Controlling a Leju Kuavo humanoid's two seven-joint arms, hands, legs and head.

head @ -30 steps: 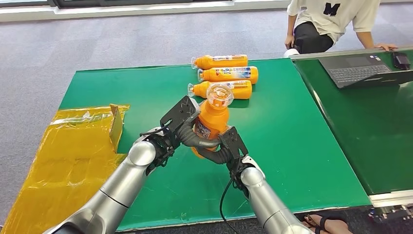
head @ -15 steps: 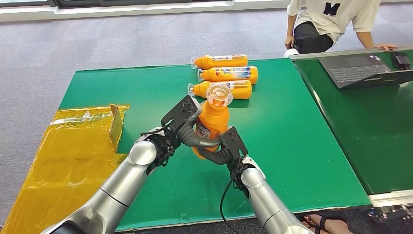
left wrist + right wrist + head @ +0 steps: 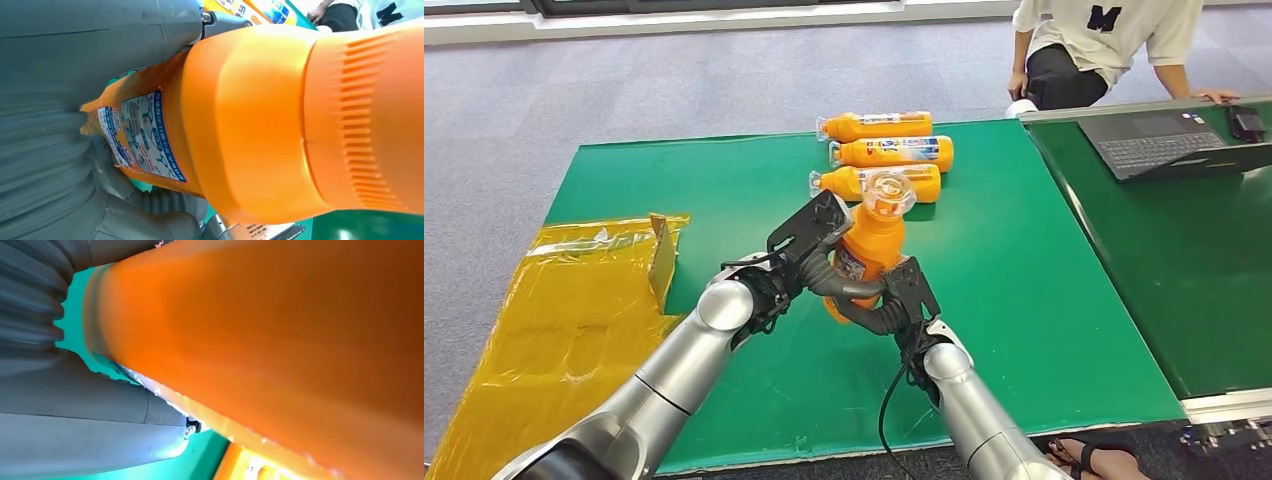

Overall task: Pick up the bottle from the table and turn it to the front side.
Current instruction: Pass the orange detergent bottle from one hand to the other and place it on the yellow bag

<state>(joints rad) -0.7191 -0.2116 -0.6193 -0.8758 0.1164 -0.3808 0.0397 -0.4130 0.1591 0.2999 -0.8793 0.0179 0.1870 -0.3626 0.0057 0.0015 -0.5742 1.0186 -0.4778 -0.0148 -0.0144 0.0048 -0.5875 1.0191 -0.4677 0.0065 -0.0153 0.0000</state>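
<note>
Orange bottle [image 3: 870, 245] held above the green counter [image 3: 1024, 300], cap tilted away — left robot hand [image 3: 809, 252] and right robot hand [image 3: 894, 300] both grip its body. Risk: slip during the two-handed turn, dropping onto the three lying bottles [image 3: 886, 153].

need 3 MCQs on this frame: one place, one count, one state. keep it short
1. Where do the spare bottles lie?
A. far side of the green table
B. on the yellow sheet
C. on the laptop

2. How many bottles lie flat?
A. one
B. three
C. five

3. How is the lifted bottle held?
A. by the left robot hand alone
B. by both robot hands
C. by a person

Key: 1 A, the spare bottles lie in a row at the green table's far edge. 2 B, three are lying flat there. 3 B, left robot hand and right robot hand both grip the lifted bottle.
</note>
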